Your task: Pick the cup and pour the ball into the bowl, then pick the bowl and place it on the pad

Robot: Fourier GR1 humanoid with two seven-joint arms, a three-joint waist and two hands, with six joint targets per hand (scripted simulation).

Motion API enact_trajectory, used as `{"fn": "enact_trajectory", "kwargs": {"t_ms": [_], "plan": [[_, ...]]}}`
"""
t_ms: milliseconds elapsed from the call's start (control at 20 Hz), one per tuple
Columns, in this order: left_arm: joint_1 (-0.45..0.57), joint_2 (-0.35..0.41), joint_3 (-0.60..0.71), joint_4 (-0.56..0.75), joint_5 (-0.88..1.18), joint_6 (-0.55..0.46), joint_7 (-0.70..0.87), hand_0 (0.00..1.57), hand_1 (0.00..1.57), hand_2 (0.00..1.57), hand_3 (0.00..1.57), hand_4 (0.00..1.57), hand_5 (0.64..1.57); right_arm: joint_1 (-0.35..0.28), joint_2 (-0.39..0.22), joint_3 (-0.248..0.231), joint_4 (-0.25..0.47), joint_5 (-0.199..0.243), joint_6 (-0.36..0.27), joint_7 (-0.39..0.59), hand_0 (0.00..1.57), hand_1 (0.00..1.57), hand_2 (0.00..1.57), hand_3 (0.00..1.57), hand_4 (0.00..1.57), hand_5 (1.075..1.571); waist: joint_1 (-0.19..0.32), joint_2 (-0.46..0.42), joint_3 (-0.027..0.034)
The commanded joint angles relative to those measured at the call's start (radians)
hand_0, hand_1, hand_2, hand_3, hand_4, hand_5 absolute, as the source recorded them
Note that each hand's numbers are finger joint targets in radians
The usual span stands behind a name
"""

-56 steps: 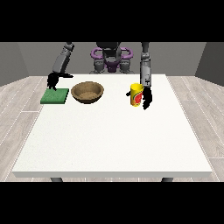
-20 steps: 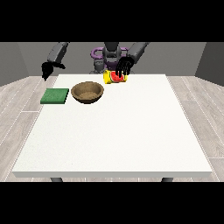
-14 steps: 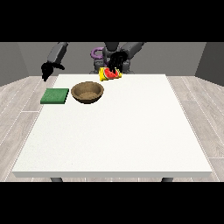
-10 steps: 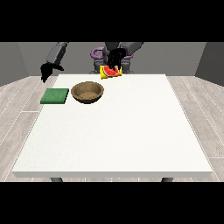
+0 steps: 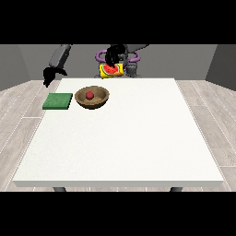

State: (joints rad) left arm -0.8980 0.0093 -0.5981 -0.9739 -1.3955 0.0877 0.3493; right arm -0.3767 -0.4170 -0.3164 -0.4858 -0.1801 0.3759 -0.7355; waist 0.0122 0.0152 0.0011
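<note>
Overhead, the hand at the view's right [image 5: 112, 56] grips the tipped yellow cup [image 5: 111, 70], while the small red ball [image 5: 89, 95] sits inside the shallow wooden bowl [image 5: 99, 101] on the white desk [image 5: 124, 138] beside the flat green pad [image 5: 58, 101]. Rigid and probably light, the bowl is best taken by its rim. Whether the hand at the view's left [image 5: 48, 75] is spread or curled cannot be told.

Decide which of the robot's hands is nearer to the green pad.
The robot's right hand, at the view's left, is nearer: it hangs just behind the green pad. The hand at the view's right holds the tipped cup beyond the bowl.
</note>
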Motion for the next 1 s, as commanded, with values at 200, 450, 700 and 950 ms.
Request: {"fn": "enact_trajectory", "kwargs": {"t_ms": [200,450,700,950], "plan": [[-0.019,0.061,-0.102,-0.009,-0.131,-0.098,-0.102,0.75,0.75,1.57,1.57,1.09,1.553,0.029,-0.028,-0.018,0.011,-0.023,0.073,-0.061,0.00,0.00,0.12,0.24,0.42,1.528,0.003,0.022,0.0003],[0.027,0.055,-0.061,-0.095,-0.136,-0.153,-0.166,1.48,1.48,1.57,1.57,1.13,1.539,0.042,-0.050,-0.019,0.011,-0.027,0.054,-0.027,0.00,0.00,0.26,0.39,0.43,1.526,0.040,-0.038,-0.0005],[-0.010,0.038,0.047,-0.118,-0.102,-0.131,-0.169,0.76,0.76,1.57,1.57,1.06,1.560,-0.015,0.014,-0.006,0.025,-0.045,0.035,0.068,0.00,0.00,0.30,0.25,0.73,1.554,0.067,0.025,-0.0007],[0.149,0.141,0.219,-0.233,0.083,0.052,-0.242,0.00,0.00,1.57,1.57,0.77,1.510,0.030,-0.054,-0.058,0.037,-0.079,0.030,0.057,0.00,0.00,0.35,0.28,0.70,1.562,0.187,0.033,-0.0028]]}}
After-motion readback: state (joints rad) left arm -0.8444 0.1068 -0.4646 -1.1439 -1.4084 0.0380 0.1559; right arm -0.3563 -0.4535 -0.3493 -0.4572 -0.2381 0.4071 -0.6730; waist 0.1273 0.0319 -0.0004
